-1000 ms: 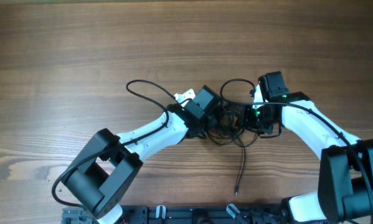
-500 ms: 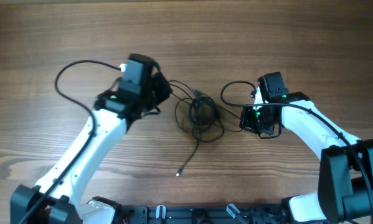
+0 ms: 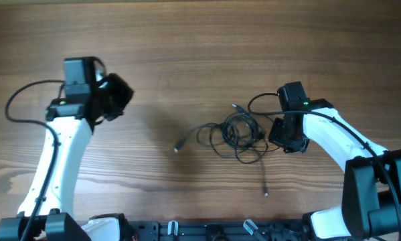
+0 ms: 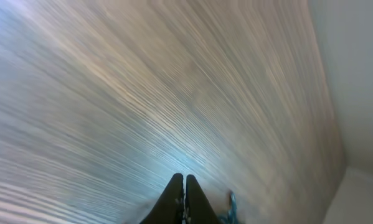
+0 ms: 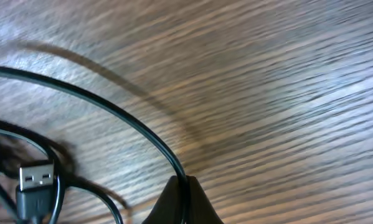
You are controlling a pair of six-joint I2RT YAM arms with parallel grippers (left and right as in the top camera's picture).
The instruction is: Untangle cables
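No text, labels, brands or numbers could be read in any view. The USB plug on the cables showed no legible marking, and the left wrist view was blurred.

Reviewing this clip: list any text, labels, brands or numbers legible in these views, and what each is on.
No readable text in any view.
The cables carry no print; the USB plug in the right wrist view shows bare metal, no logo.
The table is plain wood grain.
Left wrist view is blurred.
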